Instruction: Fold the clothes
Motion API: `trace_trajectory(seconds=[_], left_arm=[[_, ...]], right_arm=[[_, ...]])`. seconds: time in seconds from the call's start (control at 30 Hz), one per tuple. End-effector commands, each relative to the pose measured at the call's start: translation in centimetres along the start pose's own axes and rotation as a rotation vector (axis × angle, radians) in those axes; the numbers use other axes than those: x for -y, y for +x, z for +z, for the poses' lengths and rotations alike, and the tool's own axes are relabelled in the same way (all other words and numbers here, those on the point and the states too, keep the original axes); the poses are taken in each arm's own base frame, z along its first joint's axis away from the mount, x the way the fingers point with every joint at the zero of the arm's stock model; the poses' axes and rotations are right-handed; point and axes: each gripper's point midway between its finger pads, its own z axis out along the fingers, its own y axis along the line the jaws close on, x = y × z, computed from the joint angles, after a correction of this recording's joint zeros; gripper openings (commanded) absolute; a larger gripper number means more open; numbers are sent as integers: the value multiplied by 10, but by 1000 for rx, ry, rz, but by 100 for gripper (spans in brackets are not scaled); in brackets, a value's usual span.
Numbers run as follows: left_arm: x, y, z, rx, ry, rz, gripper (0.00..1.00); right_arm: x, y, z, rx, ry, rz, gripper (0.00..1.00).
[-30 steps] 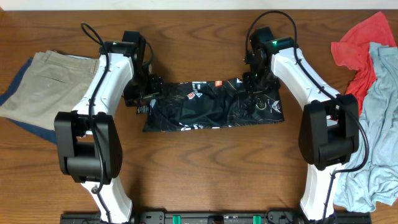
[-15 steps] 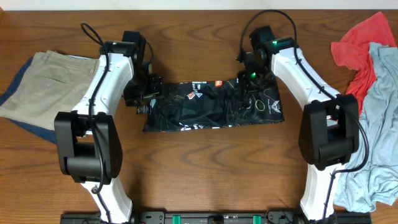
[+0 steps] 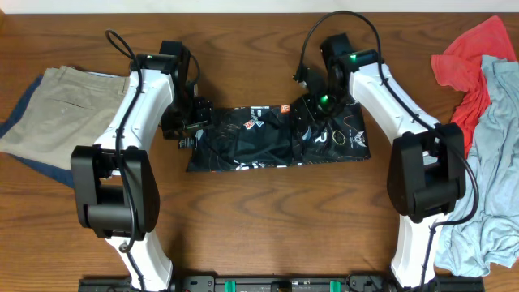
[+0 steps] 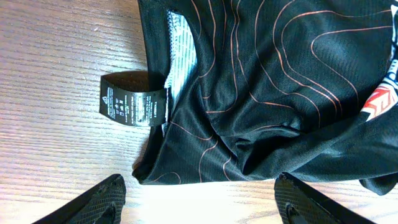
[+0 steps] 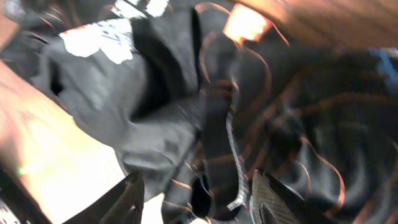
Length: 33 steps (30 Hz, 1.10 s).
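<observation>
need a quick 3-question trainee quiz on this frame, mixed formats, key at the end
1. True or false: the left end effector is shut on the black care label.
2. Which garment lies beside the left arm? A) red garment B) tan trousers C) light-blue garment
3. Fill in: the thin contour lines on the black jersey are ____.
Key: 1 false: its fingers are open and the label lies on the table, clear of them. 2 B. 3 orange.
</observation>
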Motion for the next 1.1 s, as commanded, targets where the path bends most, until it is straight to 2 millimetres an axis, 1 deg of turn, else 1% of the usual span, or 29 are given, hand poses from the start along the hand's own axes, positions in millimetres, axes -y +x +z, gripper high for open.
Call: trace_trajectory(seconds=[0.0, 0.1, 0.17, 0.23, 0.33, 0.43, 0.57, 0.63, 0.7, 0.73, 0.77, 0.8, 0.83, 0.87, 0.97, 1.07], left_arm=[[-8, 2, 0, 5, -43, -9, 85], [-8, 2, 1, 2, -44, -10, 88], [-8, 2, 1, 2, -44, -10, 88], [-8, 2, 1, 2, -44, -10, 88], [-8, 1, 1, 2, -44, -10, 89], [-8, 1, 1, 6, -46, -9, 89], [-8, 1, 1, 6, -46, -9, 90], [-8, 1, 1, 6, -46, -9, 93], [-9, 1, 1, 4, -47, -10, 93], [-9, 2, 2, 2, -48, -10, 94], [-9, 2, 3, 0, -48, -10, 94], [-9, 3, 3, -1, -48, -10, 94], [-10, 3, 5, -2, -49, -11, 95], [-10, 4, 6, -3, -49, -11, 95], [-12, 6, 11, -9, -51, -11, 95], [-13, 8, 14, -16, -53, -12, 95]], right_arm=[[17, -4, -20, 32, 76, 37, 54], [16, -6, -31, 58, 80, 44, 54], [17, -4, -31, 50, 85, 50, 52], [21, 0, -29, 35, 106, 86, 48], [19, 5, -21, 13, 102, 108, 47], [13, 10, -10, -7, 98, 92, 50], [5, 18, 10, -27, 106, 58, 51], [6, 24, 21, -39, 128, 44, 49], [4, 29, 32, -45, 132, 31, 39], [3, 31, 36, -48, 131, 29, 32], [3, 33, 39, -51, 130, 29, 20], [1, 34, 40, -55, 130, 27, 10], [0, 34, 40, -56, 123, 25, 4], [-3, 34, 40, -57, 109, 24, 2], [-15, 40, 38, -88, 50, -44, 1], [-13, 51, 33, -136, 48, -76, 2]])
